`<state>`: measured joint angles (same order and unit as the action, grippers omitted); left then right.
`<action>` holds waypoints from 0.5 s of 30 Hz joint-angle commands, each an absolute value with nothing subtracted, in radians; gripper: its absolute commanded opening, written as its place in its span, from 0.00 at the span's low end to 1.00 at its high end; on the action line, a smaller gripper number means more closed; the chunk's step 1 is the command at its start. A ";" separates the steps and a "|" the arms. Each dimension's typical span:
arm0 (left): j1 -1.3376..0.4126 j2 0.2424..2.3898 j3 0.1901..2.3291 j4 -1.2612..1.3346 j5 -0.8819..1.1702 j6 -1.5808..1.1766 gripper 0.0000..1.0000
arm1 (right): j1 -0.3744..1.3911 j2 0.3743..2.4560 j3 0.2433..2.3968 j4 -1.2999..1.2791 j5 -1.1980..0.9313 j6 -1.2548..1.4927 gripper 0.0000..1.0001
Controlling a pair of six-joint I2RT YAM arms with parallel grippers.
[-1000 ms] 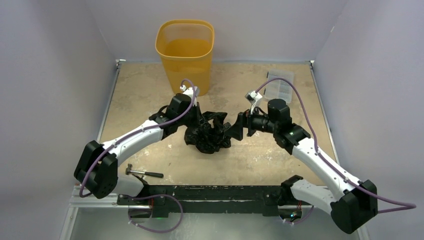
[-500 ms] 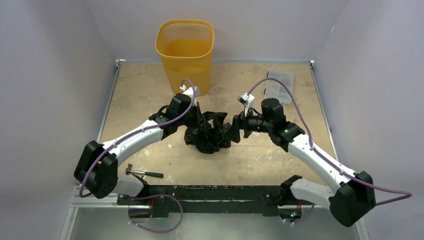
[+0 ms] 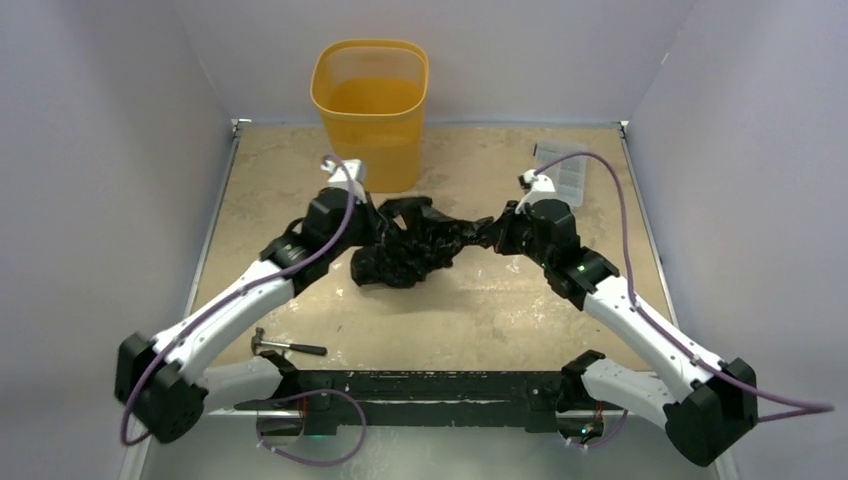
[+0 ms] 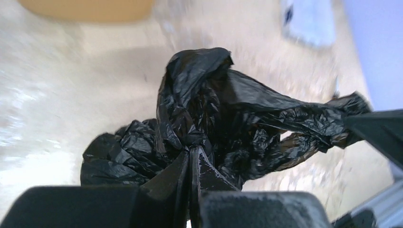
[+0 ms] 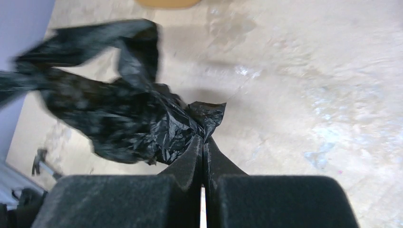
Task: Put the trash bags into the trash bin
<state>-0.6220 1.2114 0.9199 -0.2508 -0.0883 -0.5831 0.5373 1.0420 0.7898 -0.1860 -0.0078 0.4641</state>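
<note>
While both tools (image 4: 190, 153) (image 5: 203, 141) pinch it, bag (image 3: 412, 250) stretches between.

The overhead view is evenly bright and sharp except for the blurred left arm, with a soft shadow under the bag (image 3: 405, 262). Both wrist views show motion blur, worst beyond the bag.

Trash bag (image 3: 410, 250) was at mid-bench (image 3: 480, 310), strung between left pincer (image 4: 190, 151) on its left and right pincer (image 5: 203, 141) on its right. Bin (image 3: 370, 110) stood behind it, far edge. Box (image 3: 565, 165) lay far right; hammer (image 3: 288, 346) near left.
</note>
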 commanded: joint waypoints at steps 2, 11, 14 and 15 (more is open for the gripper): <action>-0.616 0.951 0.890 -0.225 -0.359 -0.579 0.00 | 0.535 0.927 0.743 -0.099 0.118 0.529 0.00; -0.617 0.963 0.800 -0.153 -0.152 -0.589 0.00 | 0.535 0.788 0.512 0.175 -0.123 0.713 0.00; -0.616 0.983 0.769 -0.144 -0.085 -0.575 0.00 | 0.535 0.767 0.453 0.260 -0.185 0.740 0.00; -0.616 0.987 0.759 -0.141 -0.072 -0.573 0.00 | 0.535 0.769 0.448 0.268 -0.192 0.739 0.00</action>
<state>-0.6174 0.9833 0.7910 -0.1734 -0.1802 -0.5831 0.5320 0.7948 0.4789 0.0998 -0.1001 0.6735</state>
